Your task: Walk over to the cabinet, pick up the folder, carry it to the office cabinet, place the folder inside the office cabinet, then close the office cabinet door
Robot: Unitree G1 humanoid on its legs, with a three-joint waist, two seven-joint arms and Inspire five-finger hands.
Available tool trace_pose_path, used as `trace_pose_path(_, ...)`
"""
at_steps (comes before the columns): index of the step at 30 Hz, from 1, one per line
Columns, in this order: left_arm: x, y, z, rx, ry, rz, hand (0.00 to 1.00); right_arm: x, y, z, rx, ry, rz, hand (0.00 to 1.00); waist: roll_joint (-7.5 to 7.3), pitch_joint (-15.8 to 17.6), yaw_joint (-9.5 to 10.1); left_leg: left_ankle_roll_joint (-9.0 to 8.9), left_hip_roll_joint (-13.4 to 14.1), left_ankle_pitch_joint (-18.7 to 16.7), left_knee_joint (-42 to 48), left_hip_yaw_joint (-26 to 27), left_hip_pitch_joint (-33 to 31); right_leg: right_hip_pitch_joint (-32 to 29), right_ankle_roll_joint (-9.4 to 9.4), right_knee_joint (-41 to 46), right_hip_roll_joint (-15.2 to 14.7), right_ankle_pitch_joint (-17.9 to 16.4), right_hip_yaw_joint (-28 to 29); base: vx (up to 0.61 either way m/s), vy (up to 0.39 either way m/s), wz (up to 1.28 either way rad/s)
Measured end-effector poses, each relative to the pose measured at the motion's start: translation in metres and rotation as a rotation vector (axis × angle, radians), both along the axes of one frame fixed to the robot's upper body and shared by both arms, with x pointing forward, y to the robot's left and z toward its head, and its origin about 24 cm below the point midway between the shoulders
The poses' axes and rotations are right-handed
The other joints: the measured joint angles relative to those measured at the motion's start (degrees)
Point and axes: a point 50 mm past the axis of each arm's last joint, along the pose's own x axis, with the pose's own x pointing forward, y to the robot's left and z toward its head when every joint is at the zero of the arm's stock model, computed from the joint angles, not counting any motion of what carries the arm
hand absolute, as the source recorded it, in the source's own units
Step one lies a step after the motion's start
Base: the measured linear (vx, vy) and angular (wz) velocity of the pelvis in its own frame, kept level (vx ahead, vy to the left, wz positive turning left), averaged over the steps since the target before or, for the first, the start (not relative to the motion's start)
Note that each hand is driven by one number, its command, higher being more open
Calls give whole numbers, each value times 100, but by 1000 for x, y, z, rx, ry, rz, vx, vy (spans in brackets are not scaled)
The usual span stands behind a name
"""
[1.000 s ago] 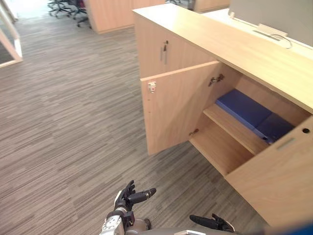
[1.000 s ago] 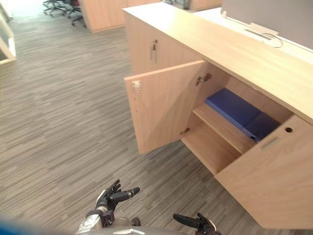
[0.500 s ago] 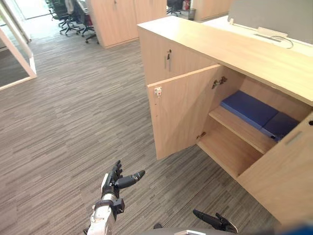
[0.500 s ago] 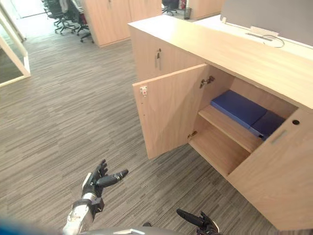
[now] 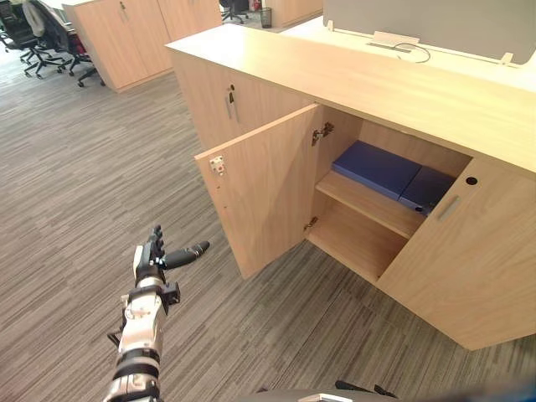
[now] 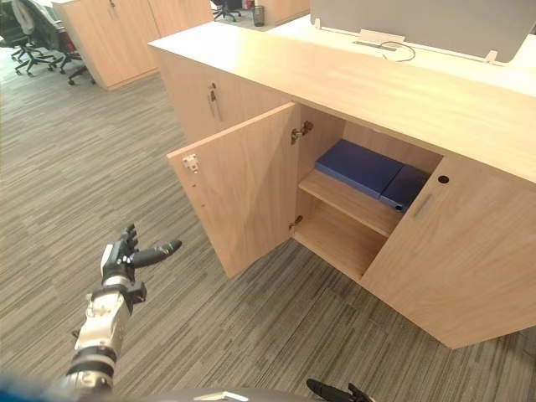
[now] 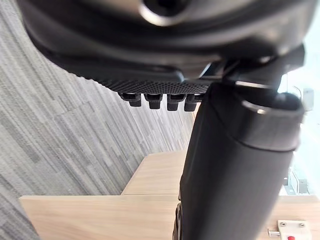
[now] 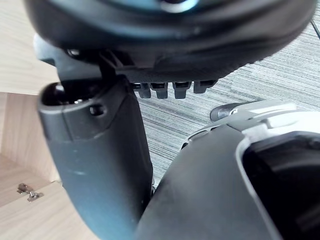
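My left hand [image 5: 153,261] hangs out over the carpet [image 5: 75,193] with its fingers straight and spread, holding nothing, well apart from the left door [image 5: 264,193], which stands wide open. Low at the edge, my right hand [image 6: 328,390] shows straight fingers and is empty too. The blue folder [image 5: 375,167] lies flat on the upper shelf [image 5: 362,201] inside the cabinet, so I judge that only the closing is left. To its right, the right door [image 5: 461,260] is shut. My worries: straight fingers could skid off the left door's smooth face if I push near its free edge; and a hard shove might bounce it back open
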Motion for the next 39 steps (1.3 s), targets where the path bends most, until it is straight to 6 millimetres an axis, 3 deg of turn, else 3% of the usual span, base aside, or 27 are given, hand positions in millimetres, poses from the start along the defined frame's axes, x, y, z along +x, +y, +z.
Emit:
trace_pose_path(2,7,4,7,1,-19,6,100,0,-1,0,1,-2,-1,100,8,-3,-11,-61,71,-39,29,22,44,-12,-23,63,43,14,41,41,-49,-4)
trace_pose_path(4,15,5,14,-8,-46,15,100,-1,-1,0,3,-2,-11,100,22,-15,-31,-132,195,-292,438,7,-221,-142,-78,137,99,48,103,3,-58,2)
trace_pose_path(6,29,5,29,-39,-110,26,100,0,-6,1,2,-10,-24,100,105,83,-15,-111,631,-1042,2683,-31,-1431,-344,-131,211,250,119,138,-15,-106,-7)
trace_pose_path(8,28,9,31,-77,-131,61,100,0,-11,2,2,-18,-57,100,139,170,-11,-70,846,-1065,3962,-304,-1925,-274,-132,317,291,119,292,36,-47,-30)
trace_pose_path(9,28,11,32,-93,-142,75,100,0,-14,3,-7,-23,-65,100,119,278,-17,-180,871,-1093,4420,-488,-2088,-118,-139,326,253,113,409,99,56,-53)
trace_pose_path(10,27,14,32,-115,-155,95,100,0,-20,4,-24,-24,-76,100,148,324,-12,-336,949,-1336,4413,-675,-2132,3,-141,336,216,105,543,102,88,-49)
trace_pose_path(13,29,18,37,-129,-178,112,100,4,-29,8,-53,-37,-78,100,87,362,46,-531,1009,-1376,3781,-1136,-2224,45,4,406,-31,-69,793,104,143,-56)
trace_pose_path(14,29,18,36,-130,-174,107,100,2,-34,9,-65,-38,-89,100,153,329,49,-591,1056,-1131,3107,-1490,-2140,45,134,468,-85,-159,851,152,250,-49)
trace_pose_path(15,28,18,34,-139,-168,107,100,-2,-38,9,-73,-31,-99,100,255,272,56,-663,1184,-530,2654,-1656,-2041,50,262,547,-80,-280,916,189,341,-38)
trace_pose_path(16,28,23,34,-132,-153,108,100,-5,-33,7,-59,-18,-127,100,84,220,15,-991,964,-449,2623,-1550,-1992,45,412,648,-361,-459,953,154,306,-20)
trace_pose_path(18,28,25,35,-124,-149,106,100,-10,-15,2,-9,-3,-134,100,-183,57,9,-813,696,-286,2194,-1336,-1854,-186,461,818,-707,-374,1054,128,278,-13)
trace_pose_path(21,28,22,29,-138,-123,97,100,-8,-1,0,34,-11,-139,100,-120,26,155,-572,469,-54,1509,-1024,-1469,-401,631,944,-954,54,1397,114,241,-33)
trace_pose_path(25,31,13,26,-121,-98,44,100,-4,-9,2,11,-24,-127,100,36,-148,230,-307,118,384,337,-681,-808,-578,728,1021,-1263,464,1772,112,262,-34)
trace_pose_path(30,35,9,29,-42,-65,-50,100,-5,-9,2,2,-26,-96,100,-5,-232,272,-223,-42,446,37,-402,-521,-700,774,1081,-1428,573,1881,25,136,-33)
trace_pose_path(35,30,4,27,0,-62,-111,100,-9,-14,3,-6,-14,-79,100,21,-249,307,-245,-7,496,32,-248,-517,-677,795,834,-1436,558,1771,-72,-14,-18)
trace_pose_path(39,28,2,30,100,-19,-257,100,-6,-15,3,-2,-14,-34,100,22,-242,342,-280,35,569,-6,-108,-517,-604,829,552,-1442,438,1546,-122,-79,-21)
